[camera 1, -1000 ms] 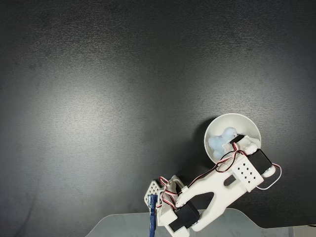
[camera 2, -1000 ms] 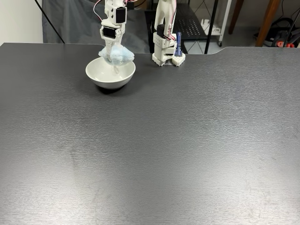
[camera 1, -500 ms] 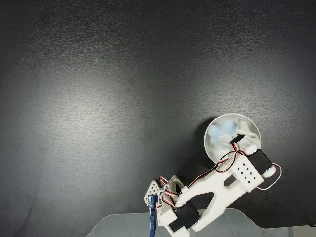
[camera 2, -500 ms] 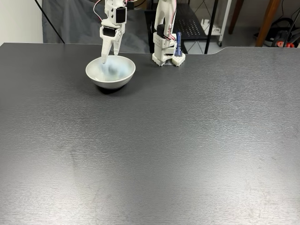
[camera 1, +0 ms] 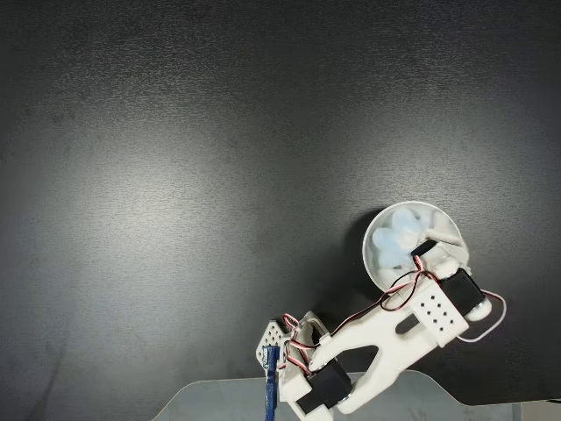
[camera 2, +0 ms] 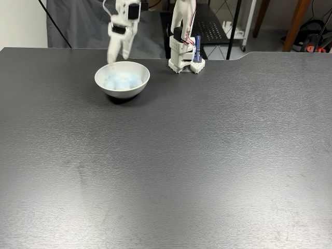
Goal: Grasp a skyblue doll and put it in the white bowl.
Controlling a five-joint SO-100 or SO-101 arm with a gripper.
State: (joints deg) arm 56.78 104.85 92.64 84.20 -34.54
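The white two-finger gripper (camera 2: 118,56) hangs above the far rim of the round glossy white bowl (camera 2: 136,85), fingers spread and empty. Just below it, the small fluffy skyblue doll (camera 2: 122,81) lies inside the bowl on the dark worktop (camera 2: 207,155).

My dark, fine-grained desk (camera 2: 171,155) takes soft overhead light as a pale sheen, and behind its far edge I see a grey cloth backdrop (camera 2: 78,26), a strip of white wall (camera 2: 21,23) beside it, black metal stand legs (camera 2: 236,23) and brown wooden furniture legs (camera 2: 298,21).
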